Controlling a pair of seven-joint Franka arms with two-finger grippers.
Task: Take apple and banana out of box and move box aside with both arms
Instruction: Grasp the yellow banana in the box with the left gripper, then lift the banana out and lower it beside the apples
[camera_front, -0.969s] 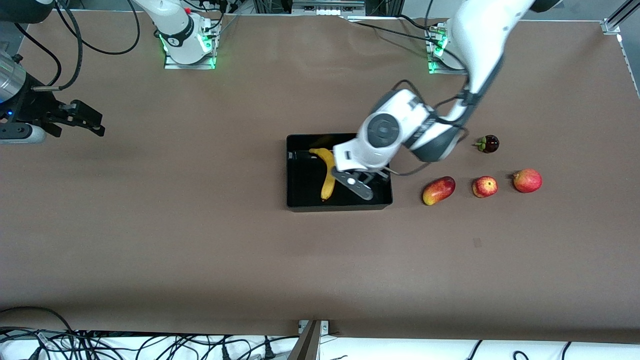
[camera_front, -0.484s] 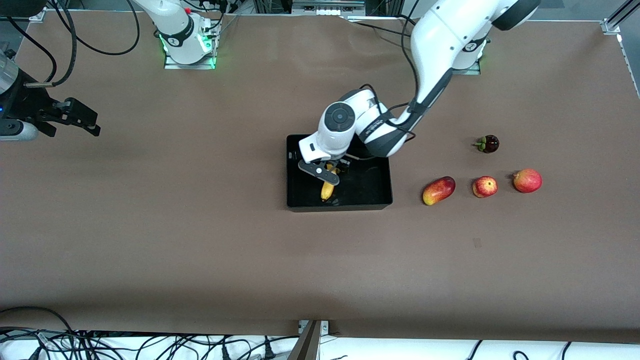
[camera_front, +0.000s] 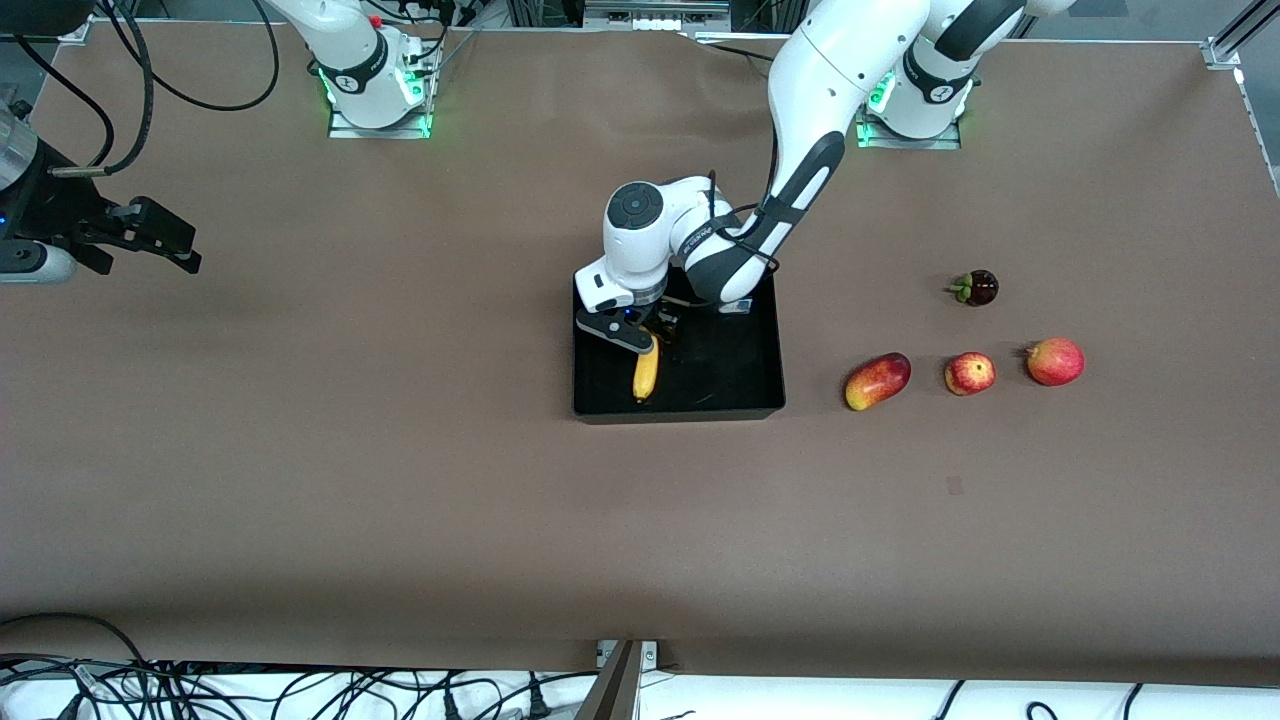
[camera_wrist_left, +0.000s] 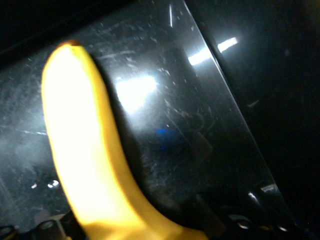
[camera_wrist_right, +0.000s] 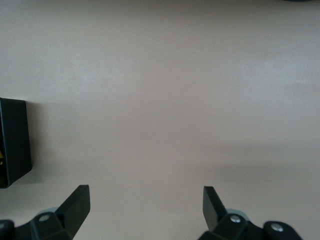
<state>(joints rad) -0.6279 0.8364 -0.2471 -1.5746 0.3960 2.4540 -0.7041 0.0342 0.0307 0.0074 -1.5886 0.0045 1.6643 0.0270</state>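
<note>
Left end effector (camera_front: 640, 335) is down inside the box (camera_front: 760, 345), right at the stem half of the banana (camera_front: 646, 375). Whether it has the fruit clamped, I cannot tell. Right end effector (camera_front: 150, 235) hangs over bare desk (camera_front: 400, 500) at the right arm's end, waiting, jaws spread wide and holding nothing.

Biggest worry first: the box. It is light-looking, glossy plastic, and if the left arm drags sideways instead of lifting, my guess is the whole bin skates across the desk with nothing to pin it.

Next, the banana. It lies along the wall toward the right arm's end, and the grip point is near one end, not the middle. Lifted from there it may swing, pivot out of the grasp or catch its free tip on the rim.

Smallest, the apple (camera_front: 969, 373): already out, sitting on the desk between the mango (camera_front: 877, 381) and the larger red fruit (camera_front: 1054, 361), toward the left arm's end. A banana set down carelessly could roll it.

Now the views. Up front you get the full layout, but the arm hides the contact. Left wrist camera gives the banana (camera_wrist_left: 85, 150) huge and bright on the scuffed box floor (camera_wrist_left: 200, 125). Right wrist camera shows its own end effector (camera_wrist_right: 145, 200) gaping over the desk, plus just a corner of the box (camera_wrist_right: 12, 140).
</note>
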